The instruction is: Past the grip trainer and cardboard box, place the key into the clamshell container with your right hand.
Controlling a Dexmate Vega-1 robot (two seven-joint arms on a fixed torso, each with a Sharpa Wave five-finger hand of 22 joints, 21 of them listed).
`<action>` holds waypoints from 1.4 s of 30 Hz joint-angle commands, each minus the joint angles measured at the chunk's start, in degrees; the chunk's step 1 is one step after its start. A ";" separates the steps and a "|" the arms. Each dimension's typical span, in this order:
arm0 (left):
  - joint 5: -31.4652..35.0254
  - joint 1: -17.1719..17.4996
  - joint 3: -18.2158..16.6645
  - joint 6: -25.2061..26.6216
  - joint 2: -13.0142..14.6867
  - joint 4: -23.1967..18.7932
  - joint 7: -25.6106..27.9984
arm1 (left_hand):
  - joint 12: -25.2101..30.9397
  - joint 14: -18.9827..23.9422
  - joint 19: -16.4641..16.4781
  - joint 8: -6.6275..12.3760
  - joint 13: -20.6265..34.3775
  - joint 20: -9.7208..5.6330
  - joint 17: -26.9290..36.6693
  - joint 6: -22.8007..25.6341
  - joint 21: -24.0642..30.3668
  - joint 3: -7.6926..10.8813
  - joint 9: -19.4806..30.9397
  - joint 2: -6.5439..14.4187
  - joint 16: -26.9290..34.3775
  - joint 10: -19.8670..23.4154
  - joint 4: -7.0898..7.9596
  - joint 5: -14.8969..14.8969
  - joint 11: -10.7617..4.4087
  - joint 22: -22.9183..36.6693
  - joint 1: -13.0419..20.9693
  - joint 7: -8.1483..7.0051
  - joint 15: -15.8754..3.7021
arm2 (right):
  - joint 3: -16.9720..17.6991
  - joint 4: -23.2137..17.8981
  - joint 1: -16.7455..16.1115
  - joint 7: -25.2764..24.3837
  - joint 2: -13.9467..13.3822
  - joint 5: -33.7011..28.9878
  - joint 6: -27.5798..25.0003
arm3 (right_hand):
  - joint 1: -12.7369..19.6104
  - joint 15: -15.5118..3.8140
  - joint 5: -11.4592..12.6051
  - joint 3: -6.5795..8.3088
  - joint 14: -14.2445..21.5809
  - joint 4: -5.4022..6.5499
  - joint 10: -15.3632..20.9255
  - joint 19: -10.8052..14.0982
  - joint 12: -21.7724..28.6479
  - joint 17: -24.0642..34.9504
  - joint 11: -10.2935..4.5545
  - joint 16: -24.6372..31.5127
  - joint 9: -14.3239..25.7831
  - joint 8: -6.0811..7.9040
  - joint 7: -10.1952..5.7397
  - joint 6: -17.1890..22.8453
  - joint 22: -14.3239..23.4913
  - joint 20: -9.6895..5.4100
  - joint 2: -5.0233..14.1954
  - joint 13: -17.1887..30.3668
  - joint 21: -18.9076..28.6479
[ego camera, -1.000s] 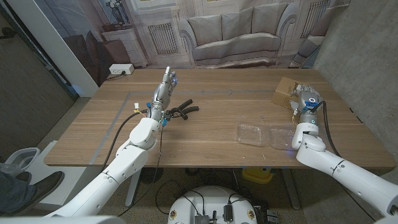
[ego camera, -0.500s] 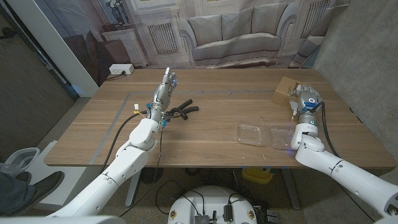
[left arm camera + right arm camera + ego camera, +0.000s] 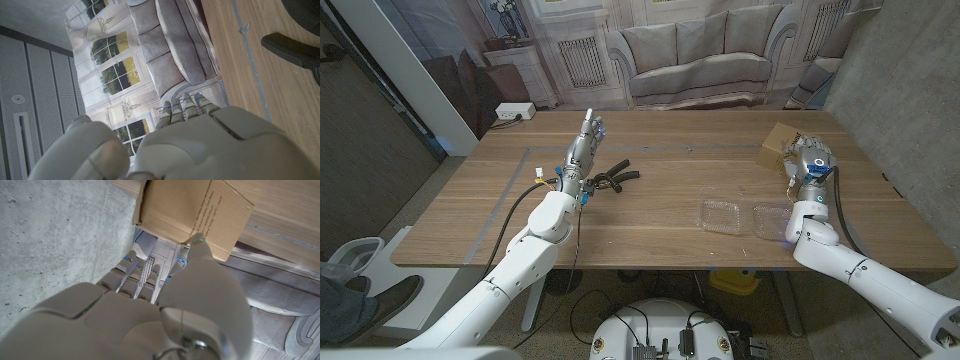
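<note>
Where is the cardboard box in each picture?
Head view: the box sits on the table's far right, just left of the right hand.
Right wrist view: the box is beyond the right hand's fingertips.
Left wrist view: I can't find the box there.
Shared landmark: the right hand, next to the box in both.

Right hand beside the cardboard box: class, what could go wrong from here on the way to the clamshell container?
1. The right hand is close against the cardboard box, so swinging away could knock or drag it.
2. The clear clamshell container lies near the front edge of the table; a clumsy push might slide it off.
3. No key is discernible, so the fingers may hold nothing.
</note>
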 commanded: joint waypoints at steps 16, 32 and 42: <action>-0.01 -0.55 0.18 -0.51 -0.66 0.57 0.00 | -0.11 0.44 0.10 -0.21 0.06 0.29 0.19 0.54 0.16 -0.58 0.15 0.23 0.19 0.61 0.13 0.09 0.03 0.12 0.23 -0.19 0.16 | 0.27 2.46 1.04 -2.90 0.98 0.12 1.76 | -0.05 -4.33 0.83 -0.78 1.70 0.16 1.42 1.27 0.65 0.59 0.18 0.45 1.86 1.81 -0.07 0.90 0.25 -3.35 0.41 0.40 0.60; -0.64 -0.78 0.23 -0.11 -0.56 1.02 -0.50 | -0.10 0.50 0.12 -0.17 0.06 0.32 0.20 0.69 0.17 -0.74 0.16 0.29 0.21 0.67 0.14 0.08 0.00 0.12 0.26 -0.22 0.18 | -0.48 2.15 1.30 -1.83 0.46 -0.45 1.13 | 0.41 -3.95 1.11 -0.84 1.95 -0.06 1.46 1.57 0.51 0.76 0.36 0.29 2.96 1.76 0.25 -1.52 0.32 -2.86 0.49 0.50 0.62; -1.07 -0.73 0.15 -0.57 -0.53 1.47 -1.05 | -0.10 0.46 0.12 -0.19 0.07 0.32 0.20 0.70 0.17 -0.85 0.16 0.34 0.18 0.71 0.14 0.08 -0.01 0.12 0.29 -0.18 0.15 | -1.22 1.22 1.49 -0.73 0.11 -1.51 -0.52 | 1.28 -3.84 1.42 -0.68 1.78 -0.53 0.78 1.51 0.11 0.85 0.52 -0.01 3.53 0.66 0.01 -5.53 0.35 -2.66 0.53 0.58 0.50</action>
